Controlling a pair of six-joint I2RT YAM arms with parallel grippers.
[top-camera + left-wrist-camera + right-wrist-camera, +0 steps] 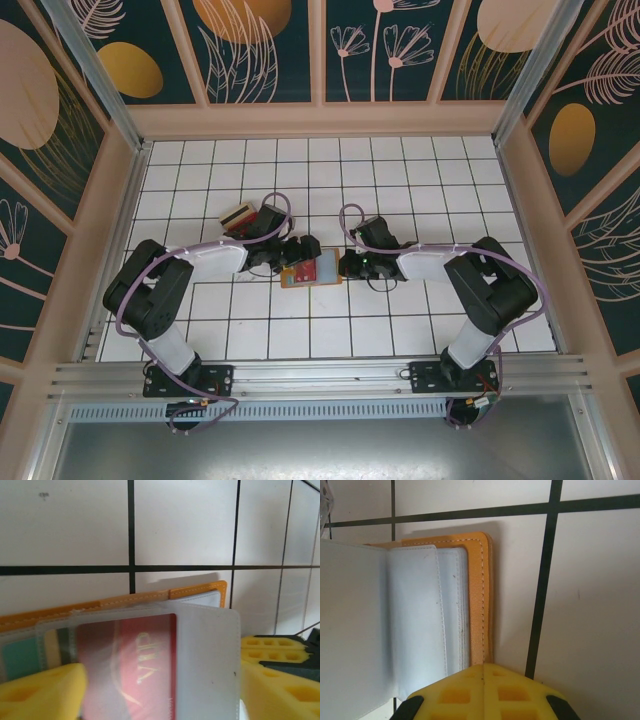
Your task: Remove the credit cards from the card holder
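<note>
left gripper and right gripper close in from either side on one small orange-brown leather-look book-style card holder. it lies open about the middle of the white tiled table, with the left tool at its far-left corner and the right tool at its right edge. toward the table's far-left corner sits a small stack of loose thin plastic cards, tan on top with red showing; the count is too small to read. from the left wrist, the left gripper has its jaws wide apart and clamps nothing, its yellow fingers flanking a clear pocket that holds one red plastic card printed vip. the card's long axis seems to run back toward the wrist, so it lies straight ahead between the fingers, and this arm looks the nearer one to pull it. one teal card sits in a pocket further left. from the right wrist, the right gripper is closed with fingertips together, resting on the card holder at its right edge and seemingly pinning it.
</note>
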